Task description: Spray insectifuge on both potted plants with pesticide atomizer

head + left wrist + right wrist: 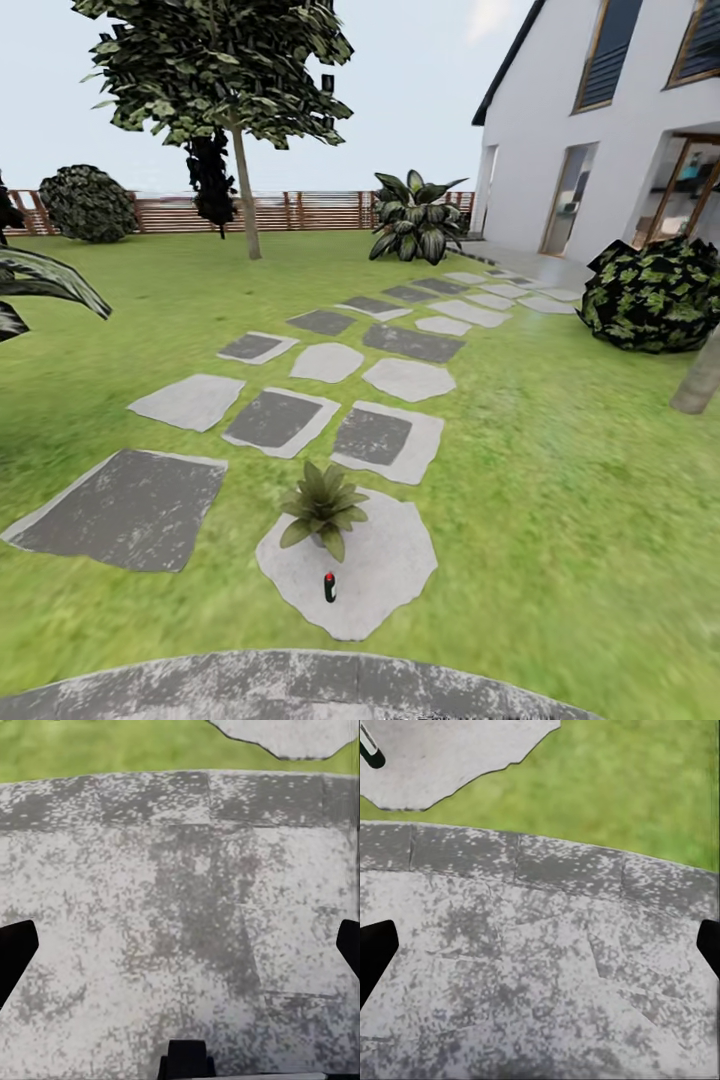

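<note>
The pesticide atomizer (329, 587) stands upright on a pale stepping stone (385, 575) just beyond the round grey patio (280, 685); its red head shows on top. A corner of it also shows in the right wrist view, atomizer (370, 751). One potted plant (322, 507), a low rosette of broad green leaves, sits at the far edge of the same stone, close behind the bottle. The other potted plant is out of view. My left gripper (180, 949) and right gripper (540, 952) both hang open over the speckled patio, fingers wide apart and nothing between them.
Stepping stones (275, 418) lead across the lawn toward a white house (600, 130). A round bush (655, 295) and a trunk (700, 375) stand at the right. A tree (240, 150), a big leafy plant (418, 215) and the slatted fence (290, 210) lie far back.
</note>
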Robot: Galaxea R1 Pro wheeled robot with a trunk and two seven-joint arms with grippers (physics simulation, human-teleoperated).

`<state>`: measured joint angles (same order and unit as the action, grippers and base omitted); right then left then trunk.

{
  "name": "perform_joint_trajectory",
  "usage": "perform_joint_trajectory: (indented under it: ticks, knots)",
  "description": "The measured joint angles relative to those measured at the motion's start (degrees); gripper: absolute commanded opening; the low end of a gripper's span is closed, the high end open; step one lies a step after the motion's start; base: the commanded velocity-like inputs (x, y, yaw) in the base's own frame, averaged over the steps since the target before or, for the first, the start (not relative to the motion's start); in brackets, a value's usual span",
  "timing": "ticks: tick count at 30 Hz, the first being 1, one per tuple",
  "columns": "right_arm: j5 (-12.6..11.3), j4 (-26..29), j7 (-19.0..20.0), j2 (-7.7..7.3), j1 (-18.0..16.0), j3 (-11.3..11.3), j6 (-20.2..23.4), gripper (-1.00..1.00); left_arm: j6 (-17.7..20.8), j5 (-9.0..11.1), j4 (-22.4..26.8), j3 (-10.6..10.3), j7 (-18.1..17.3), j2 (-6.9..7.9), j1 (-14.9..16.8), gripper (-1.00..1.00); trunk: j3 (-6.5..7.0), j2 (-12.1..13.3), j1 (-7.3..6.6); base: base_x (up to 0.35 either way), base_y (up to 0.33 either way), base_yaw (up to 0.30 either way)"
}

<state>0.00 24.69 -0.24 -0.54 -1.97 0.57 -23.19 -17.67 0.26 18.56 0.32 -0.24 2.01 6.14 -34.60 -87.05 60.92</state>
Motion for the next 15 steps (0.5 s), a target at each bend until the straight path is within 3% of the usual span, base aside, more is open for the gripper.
perform_joint_trajectory:
  ticks: [8, 10, 12, 15]
  knots:
    - [0.0, 0.22, -0.03, -0.1, 0.0, 0.08, 0.03, 1.0, 0.0, -0.01, 0.67, 0.14, 0.46, -0.09, 0.1, 1.0, -1.51, -3.21, 1.76, 0.0, 0.0, -0.289]
    - [-0.06, 0.74, -0.07, -0.85, -0.04, 0.63, 0.07, 1.0, 0.0, -0.1, 1.37, 0.57, 0.6, -0.29, 1.31, 1.0, -1.96, -4.01, 2.2, 0.0, 0.0, -0.246]
    - [0.02, 2.84, -0.03, -1.13, -0.09, 0.71, 0.06, 1.0, 0.01, -0.15, 1.65, 0.7, 0.63, -0.17, 3.89, 1.0, -2.39, -4.81, 2.64, 0.0, 0.0, -0.079]
    - [0.19, 3.25, -0.01, -0.98, -0.1, 0.51, -0.04, 1.0, -0.01, -0.17, 1.59, 0.84, 0.67, -0.03, 4.86, 1.0, -2.97, -6.02, 3.3, 0.0, 0.0, -0.027]
